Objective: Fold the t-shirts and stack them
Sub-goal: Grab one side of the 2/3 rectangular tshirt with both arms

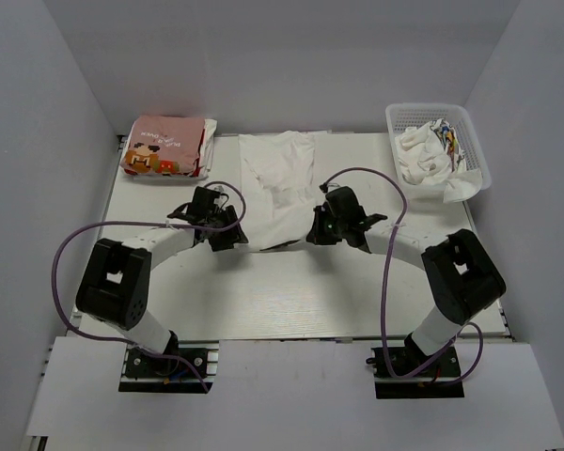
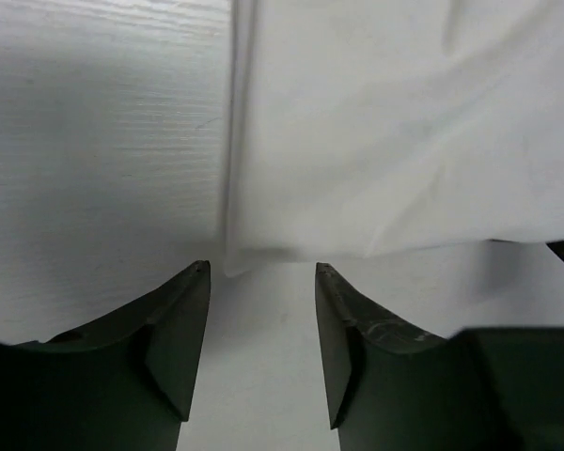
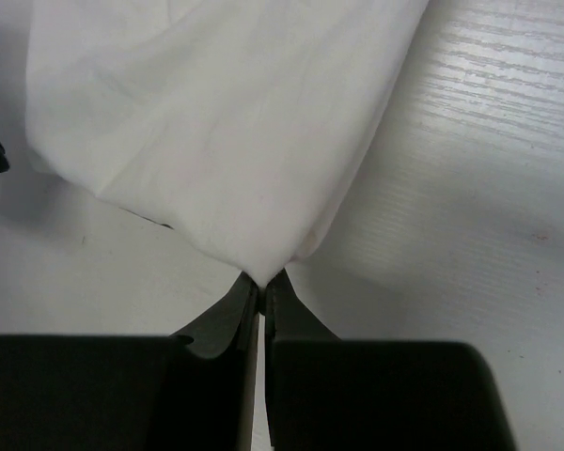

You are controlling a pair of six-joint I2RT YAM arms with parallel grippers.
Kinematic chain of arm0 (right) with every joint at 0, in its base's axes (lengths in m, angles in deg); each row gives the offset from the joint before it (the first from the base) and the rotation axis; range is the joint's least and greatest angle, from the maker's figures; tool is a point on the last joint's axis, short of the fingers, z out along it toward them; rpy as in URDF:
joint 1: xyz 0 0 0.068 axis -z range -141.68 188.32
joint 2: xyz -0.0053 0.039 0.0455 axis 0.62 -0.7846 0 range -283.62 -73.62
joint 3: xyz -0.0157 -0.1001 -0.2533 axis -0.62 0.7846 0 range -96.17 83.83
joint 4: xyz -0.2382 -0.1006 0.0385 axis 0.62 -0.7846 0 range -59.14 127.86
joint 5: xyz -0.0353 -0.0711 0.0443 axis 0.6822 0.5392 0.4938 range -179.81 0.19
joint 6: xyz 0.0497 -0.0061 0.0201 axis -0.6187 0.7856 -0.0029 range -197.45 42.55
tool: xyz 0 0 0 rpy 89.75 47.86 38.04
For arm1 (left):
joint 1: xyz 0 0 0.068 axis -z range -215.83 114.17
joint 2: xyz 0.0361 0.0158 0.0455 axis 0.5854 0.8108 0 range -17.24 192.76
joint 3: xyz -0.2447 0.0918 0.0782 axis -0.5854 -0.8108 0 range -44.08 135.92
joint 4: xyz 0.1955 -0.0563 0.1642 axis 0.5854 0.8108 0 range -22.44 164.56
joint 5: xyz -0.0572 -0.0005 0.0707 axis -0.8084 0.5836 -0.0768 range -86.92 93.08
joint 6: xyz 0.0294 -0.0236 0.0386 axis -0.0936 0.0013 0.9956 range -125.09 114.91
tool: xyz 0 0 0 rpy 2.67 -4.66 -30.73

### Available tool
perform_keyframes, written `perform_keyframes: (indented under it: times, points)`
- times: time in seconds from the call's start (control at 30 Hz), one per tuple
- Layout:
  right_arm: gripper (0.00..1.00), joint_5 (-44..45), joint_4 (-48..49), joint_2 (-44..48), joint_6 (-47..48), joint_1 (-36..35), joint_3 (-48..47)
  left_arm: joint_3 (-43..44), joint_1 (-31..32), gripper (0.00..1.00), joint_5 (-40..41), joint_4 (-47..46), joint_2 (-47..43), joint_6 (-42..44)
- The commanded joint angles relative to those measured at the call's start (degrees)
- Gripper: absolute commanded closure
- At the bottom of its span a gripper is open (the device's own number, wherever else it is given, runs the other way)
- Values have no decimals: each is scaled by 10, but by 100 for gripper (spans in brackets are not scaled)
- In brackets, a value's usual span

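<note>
The white t-shirt [image 1: 280,183] lies as a long folded strip down the middle of the table. My left gripper [image 1: 233,235] is open at its near left corner, the cloth corner [image 2: 240,258] just beyond the fingertips, untouched. My right gripper [image 1: 312,232] is shut on the near right corner of the white t-shirt [image 3: 263,272], and the cloth [image 3: 216,122] spreads away from the jaws. The pink t-shirt [image 1: 164,146] with an orange-brown cartoon print lies folded at the far left corner.
A white lattice basket [image 1: 477,141] at the far right holds crumpled cloth [image 1: 428,150]. Purple cables loop from both arms over the table. Grey walls close in the table on three sides.
</note>
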Motion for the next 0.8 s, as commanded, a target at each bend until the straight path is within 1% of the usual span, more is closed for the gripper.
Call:
perform_keyframes:
  times: [0.0, 0.03, 0.07, 0.1, 0.13, 0.17, 0.23, 0.27, 0.3, 0.37, 0.4, 0.47, 0.5, 0.6, 0.63, 0.67, 0.7, 0.73, 0.77]
  points:
    - [100, -16, 0, 6, 13, -2, 2, 23, 0, 41, 23, 24, 26, 4]
    - [100, -16, 0, 5, 12, -4, 2, 23, 0, 41, 28, 24, 32, 4]
    - [100, -15, 1, 3, 12, -4, 1, 23, 0, 38, 23, 24, 38, 9]
    - [100, -15, 0, 1, 12, -4, -5, 23, 0, 38, 15, 13, 48, 9]
    - [100, -14, -1, -7, 11, -3, -5, 23, 0, 40, 0, 6, 54, 9]
    - [100, -14, -1, -8, 14, -1, -8, 23, 0, 49, 0, 0, 61, 9]
    - [100, -15, -1, -10, 12, -3, -10, 23, 0, 62, -24, 0, 80, 9]
    - [100, -14, -1, -10, 7, -4, -10, 23, 6, 74, -38, -8, 80, 14]
    - [100, -14, -1, -10, 8, -2, -8, 15, 6, 81, -67, -18, 85, 14]
    - [100, -10, -1, -6, 2, -3, -8, -3, 12, 100, -87, -29, 80, 14]
    - [100, -9, -1, -4, 1, -2, -6, -11, 12, 100, -109, -35, 74, 14]
    - [100, -8, -17, 8, -5, -2, -1, -27, 12, 100, -118, -21, 49, 14]
    - [100, -12, -20, 21, -5, -4, 2, -27, 12, 100, -118, -11, 11, 20]
    - [100, -16, -51, 64, -8, -7, 13, -39, 17, 100, -112, 33, -63, 20]
    - [100, -16, -62, 73, -8, -11, 17, -44, 17, 100, -112, 44, -115, 20]
    - [100, -16, -93, 112, -11, -17, 19, -51, 23, 100, -112, 53, -138, 14]
    - [100, -16, -105, 126, -17, -19, 26, -51, 23, 100, -118, 70, -163, 9]
    - [100, -23, -120, 142, -19, -21, 37, -65, 23, 100, -124, 70, -207, 2]
    - [100, -29, -124, 186, -26, -30, 44, -66, 28, 100, -135, 75, -228, 2]
